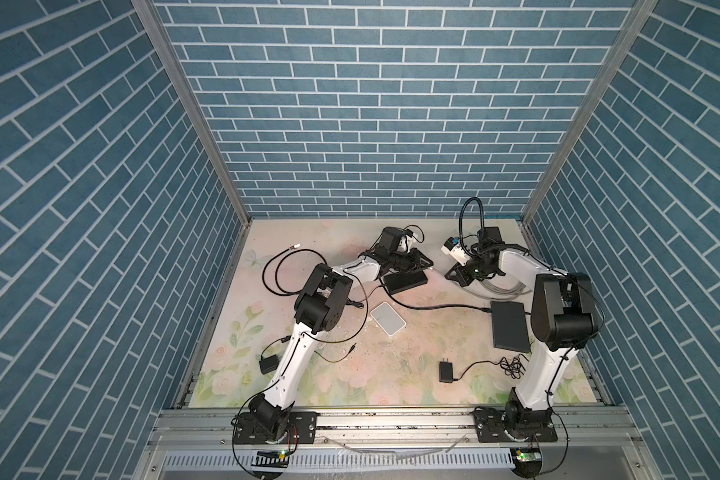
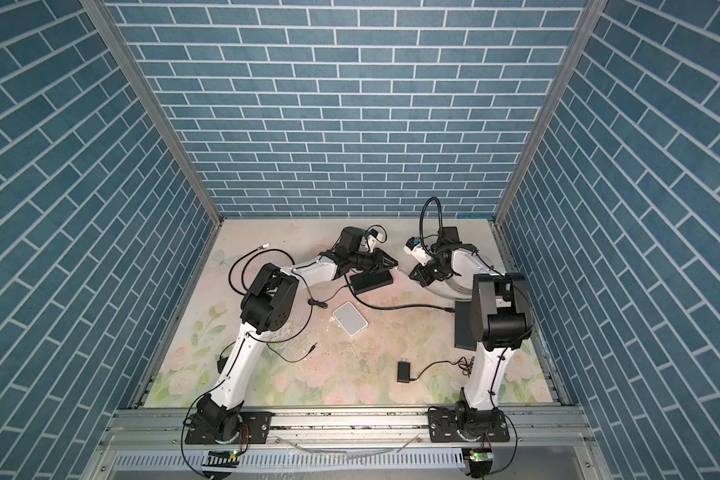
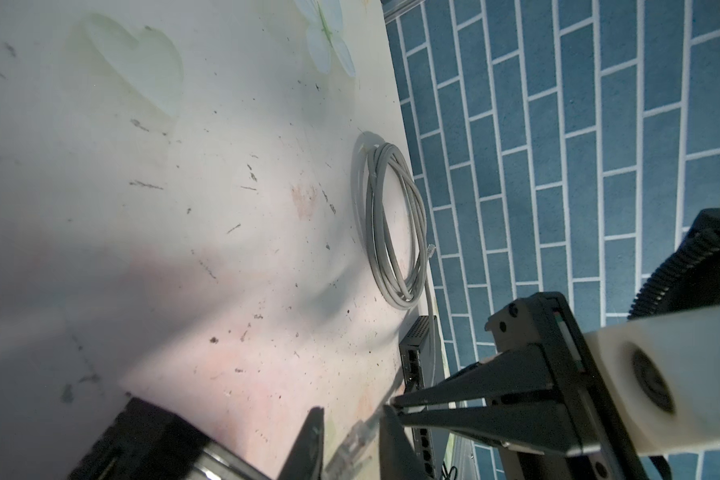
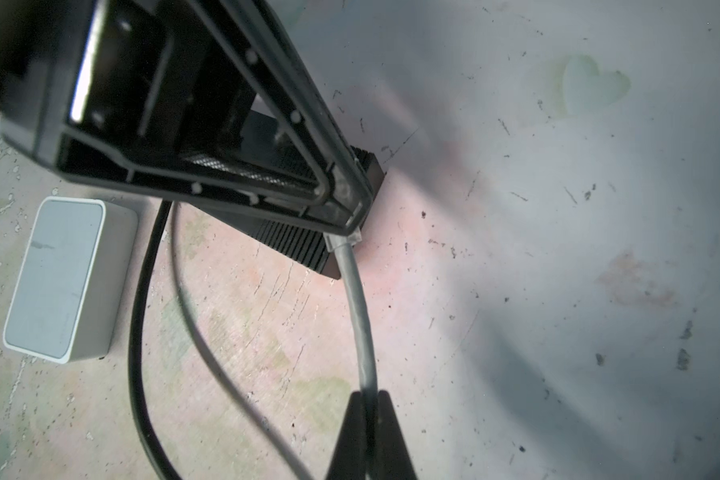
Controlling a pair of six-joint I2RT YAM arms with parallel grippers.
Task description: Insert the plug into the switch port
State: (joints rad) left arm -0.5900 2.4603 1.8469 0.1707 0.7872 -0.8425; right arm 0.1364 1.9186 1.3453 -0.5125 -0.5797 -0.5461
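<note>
Blue brick-patterned walls [image 1: 371, 104] close in a table [image 1: 391, 361] printed with pale roses, scuffed and speckled up close. Toward the back of it lies the ribbed black switch [image 1: 406, 281], and the left gripper [image 1: 430, 264] hangs over its right-hand end. The clear plug [image 4: 344, 240] sits right at that gripper's tips, just beside the end face of the switch; whether it touches that face I cannot tell. In the left wrist view the plug is a blur between the two fingers [image 3: 313, 432], which stand a little apart on either side of it (whether the pads actually press on it I cannot make out). The grey cable [image 4: 360, 316] curves away from the plug to the right gripper [image 4: 370, 401], whose jaws are pinched tight on it, close beside the left gripper's tips. The rest of that cable lies in a coil [image 3: 391, 232] by the right wall. A small white box [image 4: 63, 274] rests near the switch, and a flat black unit [image 1: 511, 325] lies by the right arm's elbow, well apart from the plug
</note>
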